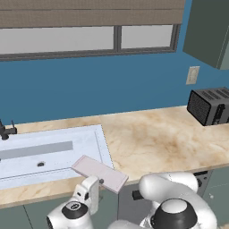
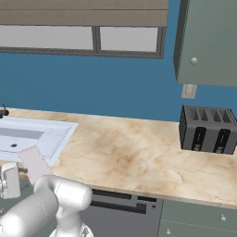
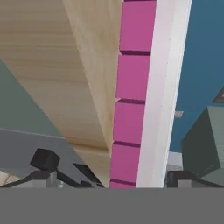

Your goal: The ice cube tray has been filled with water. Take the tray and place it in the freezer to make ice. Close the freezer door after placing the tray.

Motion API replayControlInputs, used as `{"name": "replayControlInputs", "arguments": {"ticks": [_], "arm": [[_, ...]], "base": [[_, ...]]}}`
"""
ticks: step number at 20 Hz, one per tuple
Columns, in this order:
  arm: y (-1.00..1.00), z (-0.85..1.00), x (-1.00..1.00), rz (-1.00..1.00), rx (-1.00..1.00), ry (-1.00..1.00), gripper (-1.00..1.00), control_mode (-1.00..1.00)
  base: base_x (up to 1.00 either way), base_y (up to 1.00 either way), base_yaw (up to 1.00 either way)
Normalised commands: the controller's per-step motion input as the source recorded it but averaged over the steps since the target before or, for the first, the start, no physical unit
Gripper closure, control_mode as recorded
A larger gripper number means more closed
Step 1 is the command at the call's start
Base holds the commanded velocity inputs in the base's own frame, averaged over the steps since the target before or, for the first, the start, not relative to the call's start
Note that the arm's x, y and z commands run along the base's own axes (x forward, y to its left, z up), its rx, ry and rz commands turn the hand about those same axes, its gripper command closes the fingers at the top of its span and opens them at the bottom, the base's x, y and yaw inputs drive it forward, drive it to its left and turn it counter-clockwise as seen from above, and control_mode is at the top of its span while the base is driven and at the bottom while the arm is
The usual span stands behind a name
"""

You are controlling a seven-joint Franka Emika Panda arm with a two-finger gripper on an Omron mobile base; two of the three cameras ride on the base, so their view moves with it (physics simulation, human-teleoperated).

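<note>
The ice cube tray (image 1: 99,172), a thin flat pale lilac rectangle with magenta cells underneath, overhangs the marbled beige counter (image 1: 165,138) edge beside the white sink (image 1: 49,154). Bare counter stretches toward the ribbed black toaster (image 1: 209,106). The gripper (image 3: 109,177) stands wide open astride the tray's end, gripping nothing.

The ice cube tray (image 3: 144,96) runs edge-on up the frame, its magenta cells in a row beside a pale rim. It lies between the claw's (image 3: 116,173) spread dark fingertips (image 3: 44,159), with the marbled desk (image 3: 74,65) edge beside it and a blue wall (image 3: 203,52) on the other side.
</note>
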Motion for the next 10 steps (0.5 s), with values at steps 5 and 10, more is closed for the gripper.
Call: {"name": "replayControlInputs", "arguments": {"ticks": [5, 10], "arm": [[0.00, 0.00, 0.00, -0.06, 0.00, -0.16, -1.00, -1.00], [0.00, 0.00, -0.02, 0.00, 0.01, -0.16, -1.00, -1.00]], "base": [[0.00, 0.00, 0.00], [0.00, 0.00, 0.00]]}}
